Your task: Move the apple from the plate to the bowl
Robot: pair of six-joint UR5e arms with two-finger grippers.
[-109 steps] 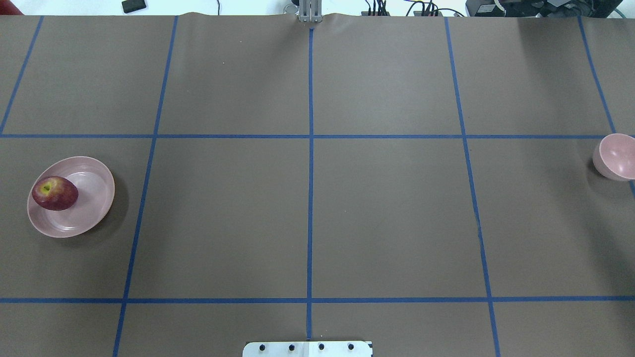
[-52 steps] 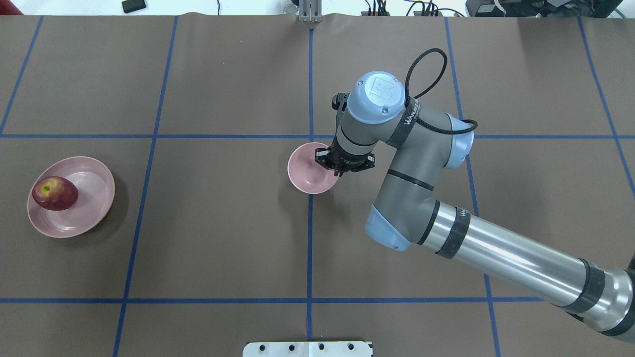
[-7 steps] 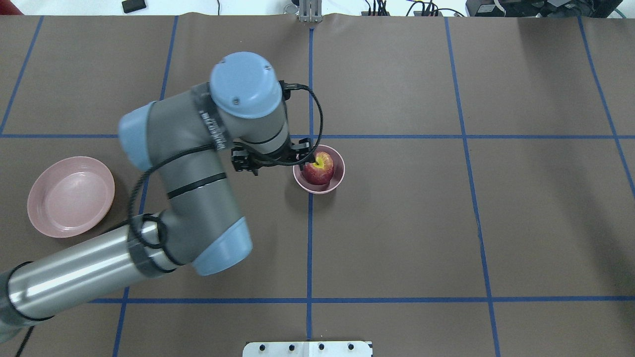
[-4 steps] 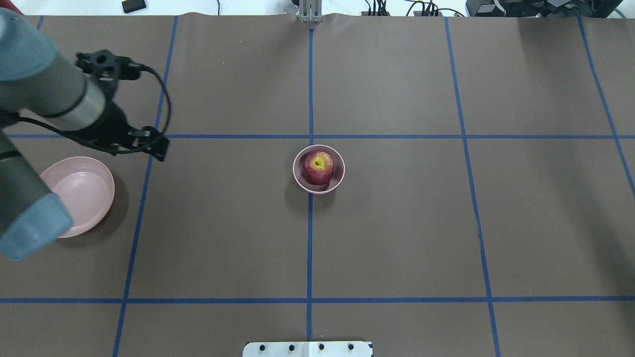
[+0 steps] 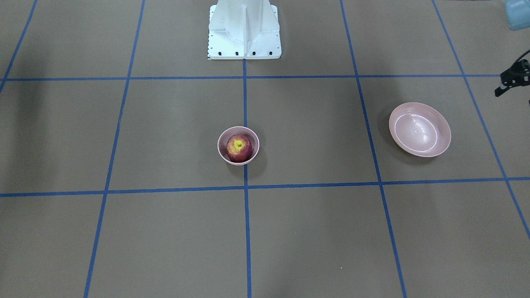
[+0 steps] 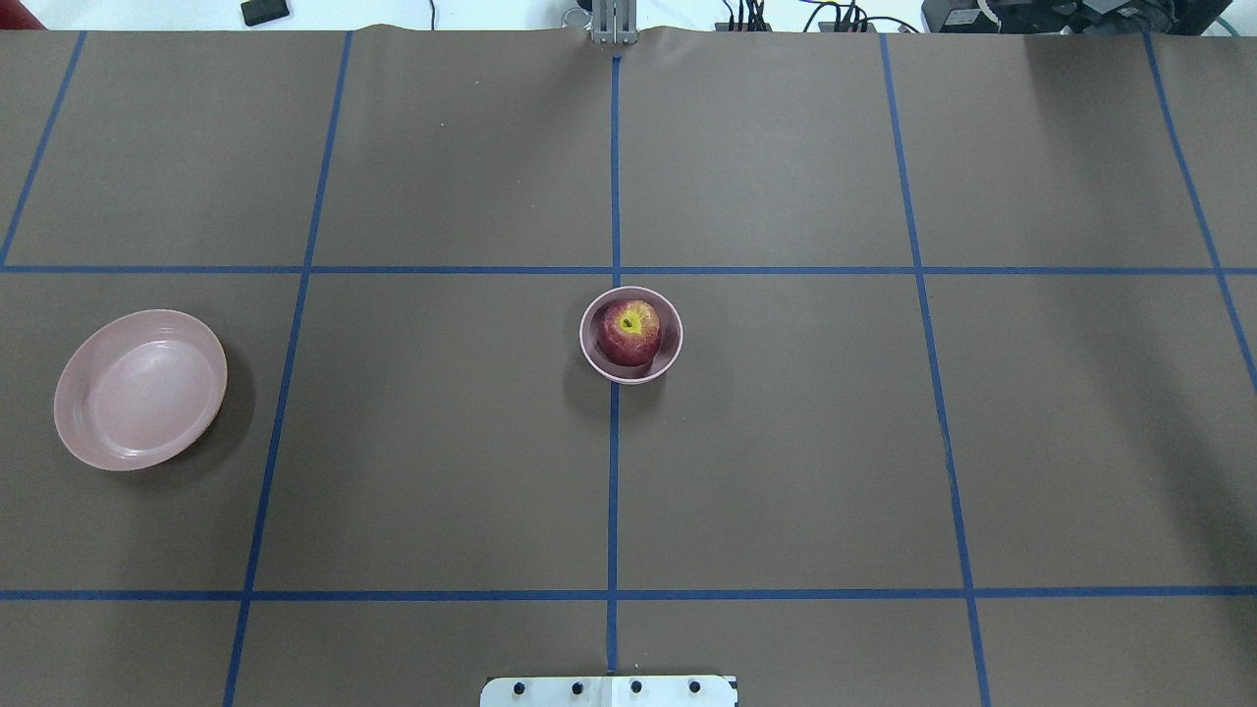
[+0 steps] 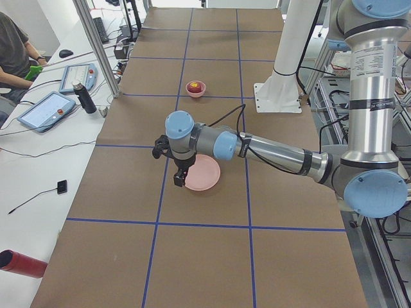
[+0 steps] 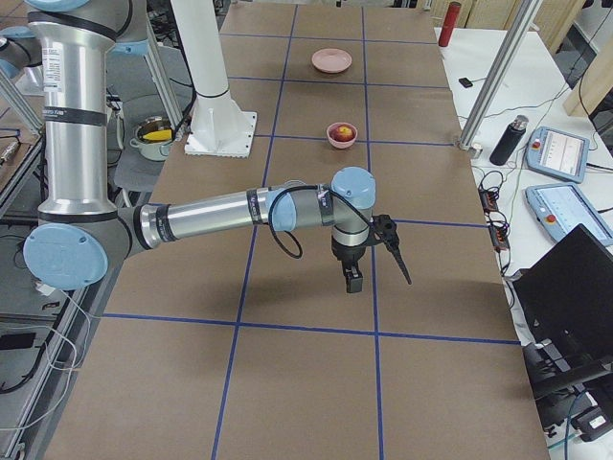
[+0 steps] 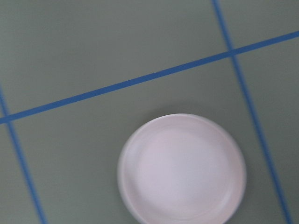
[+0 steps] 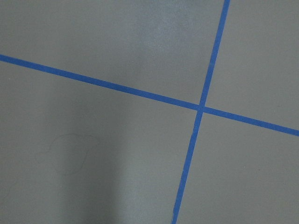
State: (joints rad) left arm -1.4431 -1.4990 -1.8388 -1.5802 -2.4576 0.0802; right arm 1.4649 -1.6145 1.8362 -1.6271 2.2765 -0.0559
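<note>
The apple [image 6: 629,332] sits in the bowl [image 6: 673,346], well away from the left end effector [image 7: 180,178], which hangs by the plate [image 6: 137,393], wide open; the transfer looks done, needing only arm retreat.

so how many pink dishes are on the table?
2: the bowl at the centre of the table, with the apple in it; the plate, empty, toward the robot's left end. None look hidden.

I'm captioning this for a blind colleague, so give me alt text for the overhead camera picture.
A dark red apple sits in a small pink bowl at the middle of a brown table gridded with blue tape. An empty shallow pink plate lies far to the view's left; no robot arm is in view.
</note>
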